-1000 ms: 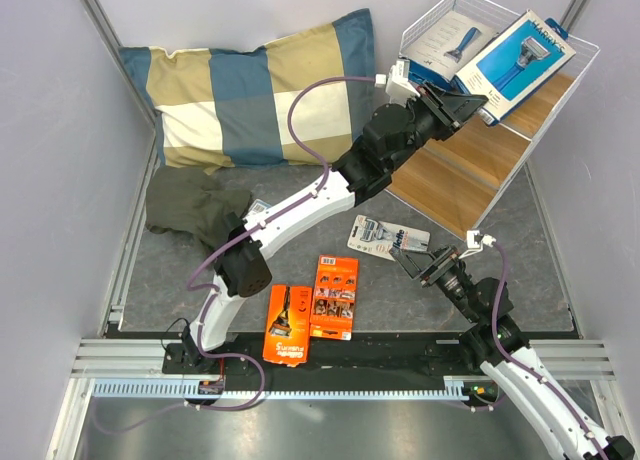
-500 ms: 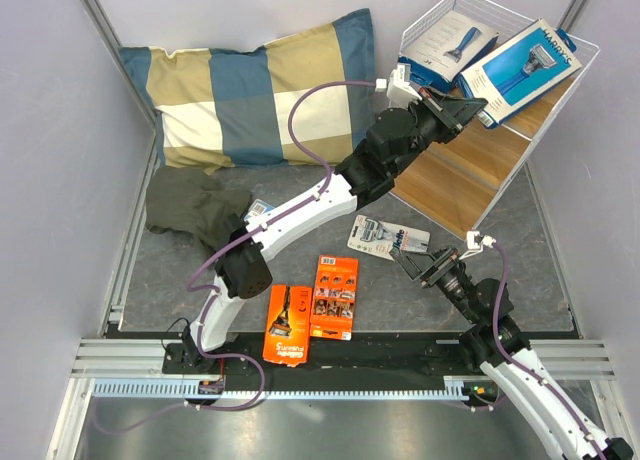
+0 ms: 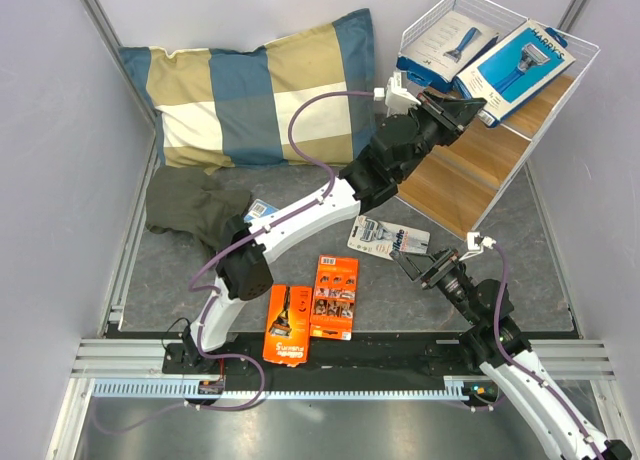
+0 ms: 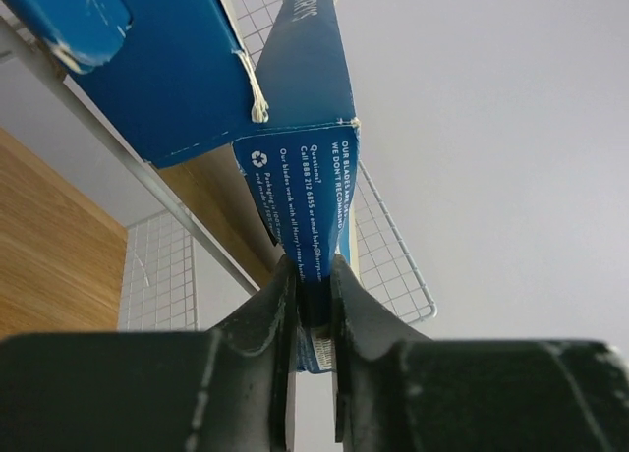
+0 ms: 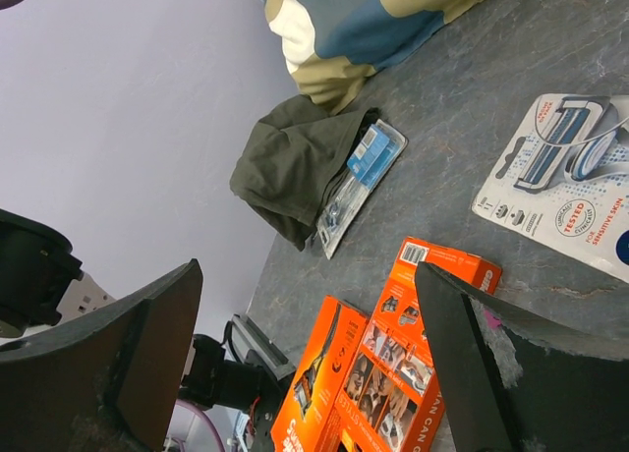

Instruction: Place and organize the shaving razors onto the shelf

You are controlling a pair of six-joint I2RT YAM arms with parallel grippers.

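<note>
In the top camera, the left arm reaches far to the shelf [image 3: 470,175] at the back right. The left gripper [image 3: 470,108] sits at the near edge of the blue Harry's box [image 3: 515,67]. This box lies tilted at the top of the white wire frame, just beside a second blue box [image 3: 447,42]. On the table [image 3: 200,280], a blister pack [image 3: 390,238] lies just beside the right gripper [image 3: 425,265]. An orange card [image 3: 287,325] and a second orange card [image 3: 335,297] lie side by side near the arm bases. A second blister pack [image 3: 258,210] shows only a corner beside the left arm, next to a dark green cloth [image 3: 190,205] and near the checked pillow [image 3: 260,85].

The left wrist camera shows what the top camera cannot. The two fingers [image 4: 265,324] are pressed on the lower edge of the blue Harry's box, with only the thin cardboard between them. The box meets the second blue box above it.

In the right wrist camera, the fingers [image 5: 128,364] stand wide apart and hold nothing. Here the second blister pack is seen almost whole, lying partly on the dark green cloth. The two orange cards touch each other.
</note>
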